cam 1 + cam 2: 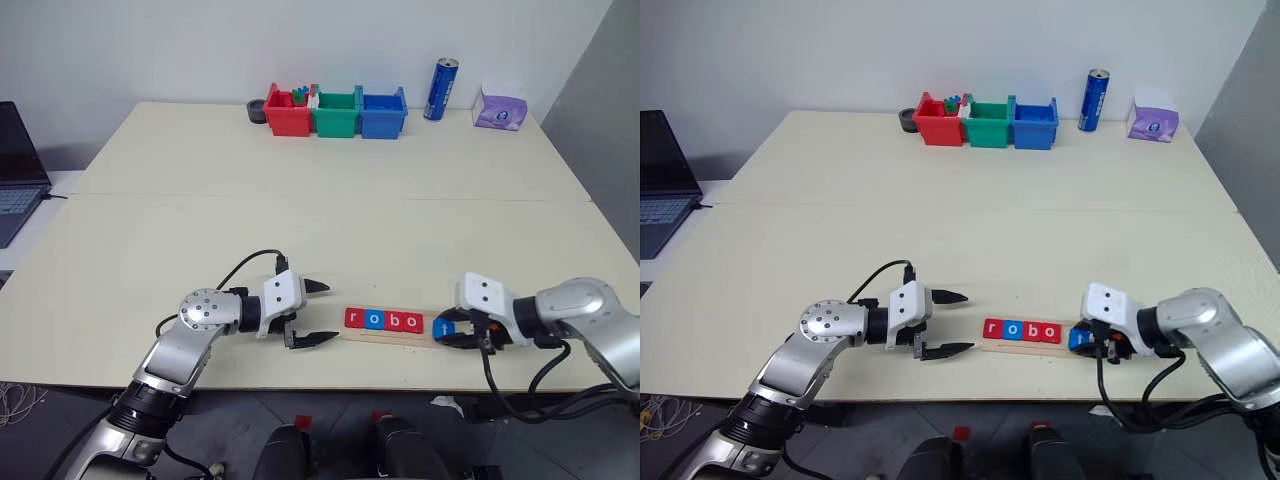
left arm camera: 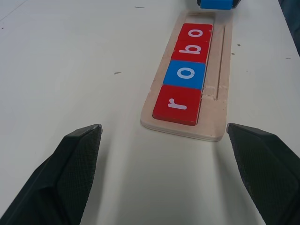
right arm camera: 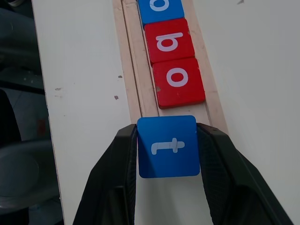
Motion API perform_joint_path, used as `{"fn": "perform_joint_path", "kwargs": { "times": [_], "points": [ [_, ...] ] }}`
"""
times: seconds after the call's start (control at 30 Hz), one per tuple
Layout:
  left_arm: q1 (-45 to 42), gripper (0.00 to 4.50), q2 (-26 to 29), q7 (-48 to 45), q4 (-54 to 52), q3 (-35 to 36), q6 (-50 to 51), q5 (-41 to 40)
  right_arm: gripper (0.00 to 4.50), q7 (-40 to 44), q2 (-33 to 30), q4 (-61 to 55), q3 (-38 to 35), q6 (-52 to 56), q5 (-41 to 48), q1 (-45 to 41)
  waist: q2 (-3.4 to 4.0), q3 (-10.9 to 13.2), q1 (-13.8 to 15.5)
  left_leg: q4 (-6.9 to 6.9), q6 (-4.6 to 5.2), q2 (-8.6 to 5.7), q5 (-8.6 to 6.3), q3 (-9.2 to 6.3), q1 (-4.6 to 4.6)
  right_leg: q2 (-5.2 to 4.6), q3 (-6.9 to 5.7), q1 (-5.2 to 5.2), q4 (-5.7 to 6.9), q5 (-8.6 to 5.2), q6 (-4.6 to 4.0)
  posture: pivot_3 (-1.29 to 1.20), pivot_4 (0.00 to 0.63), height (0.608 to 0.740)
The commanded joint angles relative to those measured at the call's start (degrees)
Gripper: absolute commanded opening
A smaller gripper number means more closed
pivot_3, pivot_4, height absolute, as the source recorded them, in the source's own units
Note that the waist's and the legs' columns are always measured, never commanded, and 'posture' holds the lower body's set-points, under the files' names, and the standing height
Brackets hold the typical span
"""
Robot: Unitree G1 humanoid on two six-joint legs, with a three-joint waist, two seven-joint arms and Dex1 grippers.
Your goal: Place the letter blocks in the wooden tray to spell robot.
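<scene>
Right gripper: the two black fingers of the right gripper [image 3: 168,154] are clamped on the two opposite edges of one blue square tile with a white "t" [image 3: 168,146], held at the right end of the tray.
Held tile: it sits just beside the last red "o" tile [image 3: 178,82]; whether it rests in the groove or is lifted clear of it, I cannot tell.
Tray: one long pale wooden tray with rounded corners [image 2: 219,96] lies near the front edge of the table, between the two grippers.
Tiles in tray, count four: red "r" [image 2: 177,105], blue "o" [image 2: 184,74], red "b" [image 2: 191,49], then the red "o"; they lie edge to edge in the groove and read "robo".
Tile totals: five in all, three red and two blue.
Left gripper: the left gripper [image 1: 308,313] has its fingers spread wide apart, holding nothing, pointing at the tray's left end and not touching it.
Table: one cream table [image 1: 300,210].
Far edge, bins: three plastic bins side by side, red [image 1: 287,112], green [image 1: 336,112], blue [image 1: 383,112].
Far edge, other: one blue can [image 1: 440,89] and one purple tissue pack [image 1: 499,108], right of the bins.
Left side: one laptop [image 1: 15,165].
</scene>
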Motion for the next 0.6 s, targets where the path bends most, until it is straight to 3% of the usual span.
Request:
{"fn": "perform_joint_path", "kwargs": {
  "times": [0.03,0.6],
  "points": [
    [-0.2,4.5,0.0,0.5,-1.2,0.8,-0.9,-0.1,1.46,-0.6,1.0,-0.4,1.0,-1.0,-1.4,-2.0,0.0,0.0,0.0,0.0,0.0,0.0,0.0,-0.01,0.0,0.0,0.0,0.0,0.0,0.0,0.0,0.0,0.15,0.74],
    [0.4,4.5,0.4,0.8,-2.1,0.9,-0.6,-0.3,1.46,0.5,2.9,3.5,3.0,-2.4,-4.0,-4.7,0.0,0.0,0.0,0.0,0.0,0.0,0.0,-0.01,0.0,0.0,-0.02,0.0,0.01,0.01,-0.01,0.0,0.15,0.74]
  ]
}}
